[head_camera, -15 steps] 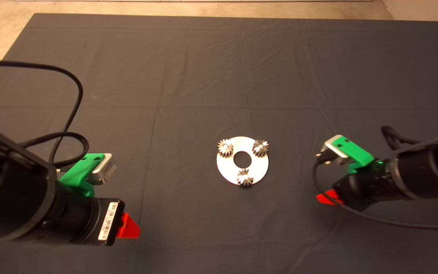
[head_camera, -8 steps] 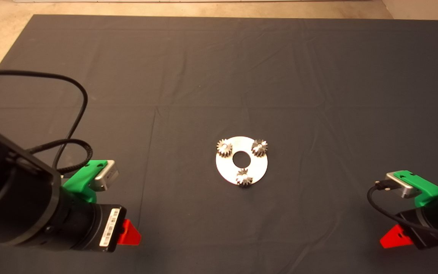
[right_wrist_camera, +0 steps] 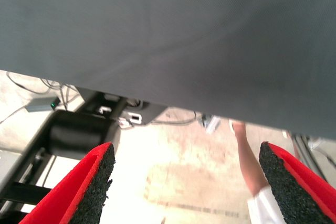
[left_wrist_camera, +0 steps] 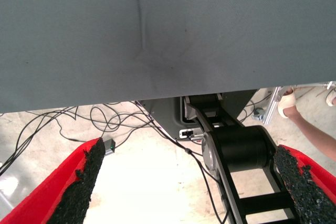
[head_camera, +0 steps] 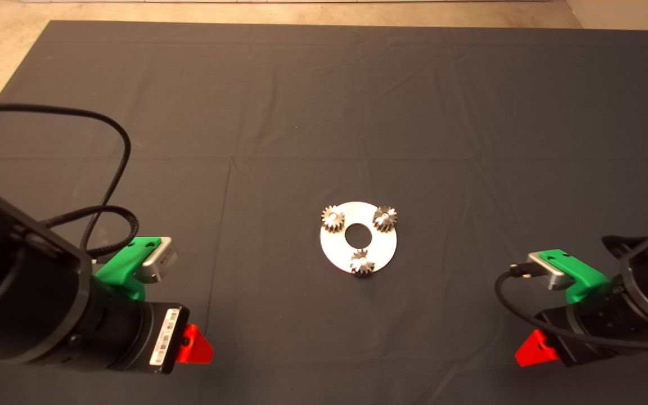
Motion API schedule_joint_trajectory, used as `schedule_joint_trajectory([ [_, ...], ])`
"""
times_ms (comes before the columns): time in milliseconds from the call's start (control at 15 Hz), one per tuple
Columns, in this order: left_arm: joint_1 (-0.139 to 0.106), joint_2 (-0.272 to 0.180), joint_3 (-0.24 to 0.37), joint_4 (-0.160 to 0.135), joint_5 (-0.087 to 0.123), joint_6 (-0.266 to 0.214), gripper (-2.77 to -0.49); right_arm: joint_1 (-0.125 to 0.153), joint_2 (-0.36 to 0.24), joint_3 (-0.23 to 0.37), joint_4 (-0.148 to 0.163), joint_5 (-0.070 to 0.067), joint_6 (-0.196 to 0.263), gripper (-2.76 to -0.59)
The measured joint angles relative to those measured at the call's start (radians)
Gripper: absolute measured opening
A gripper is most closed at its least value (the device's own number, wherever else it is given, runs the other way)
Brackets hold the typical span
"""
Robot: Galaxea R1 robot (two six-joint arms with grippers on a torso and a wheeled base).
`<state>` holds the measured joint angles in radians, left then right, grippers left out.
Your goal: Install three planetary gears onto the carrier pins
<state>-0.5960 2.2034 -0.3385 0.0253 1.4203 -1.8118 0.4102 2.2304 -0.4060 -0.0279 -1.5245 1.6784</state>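
The left hand (head_camera: 192, 344) and right hand (head_camera: 532, 349) both sit low at the counter's (head_camera: 301, 112) near edge, fingers spread and empty. Between them and further out, well apart from each, the three planetary gears (head_camera: 333, 218) already sit on the carrier pins (head_camera: 361, 260); the disc (head_camera: 383, 247) looks about equally far from both, so nothing seems left to fetch

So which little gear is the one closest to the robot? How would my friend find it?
Find the dark mat, then the flat silver disc with a big hole near its middle. Three small toothed planetary gears sit near its rim. Yours is the single one at the disc's near edge, between the two arms, while the other two sit side by side at the far edge.
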Motion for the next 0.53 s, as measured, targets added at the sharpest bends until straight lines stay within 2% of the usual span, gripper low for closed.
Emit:
schedule_joint_trajectory([
  [67,0.000,0.002,0.000,0.000,0.000,0.000,-0.79,0.020,0.001,0.001,0.000,0.000,0.012,-1.33],
  [200,0.000,0.002,0.000,0.000,0.000,0.000,-0.77,0.050,-0.006,0.003,0.003,-0.010,0.026,-1.33],
  [333,0.000,0.001,0.000,0.000,0.000,0.000,-0.64,0.058,-0.006,0.004,0.003,-0.009,0.033,-1.33],
  [533,0.000,0.002,0.000,0.000,0.001,0.000,-0.64,0.072,-0.005,0.006,0.003,-0.009,0.037,-1.33],
])
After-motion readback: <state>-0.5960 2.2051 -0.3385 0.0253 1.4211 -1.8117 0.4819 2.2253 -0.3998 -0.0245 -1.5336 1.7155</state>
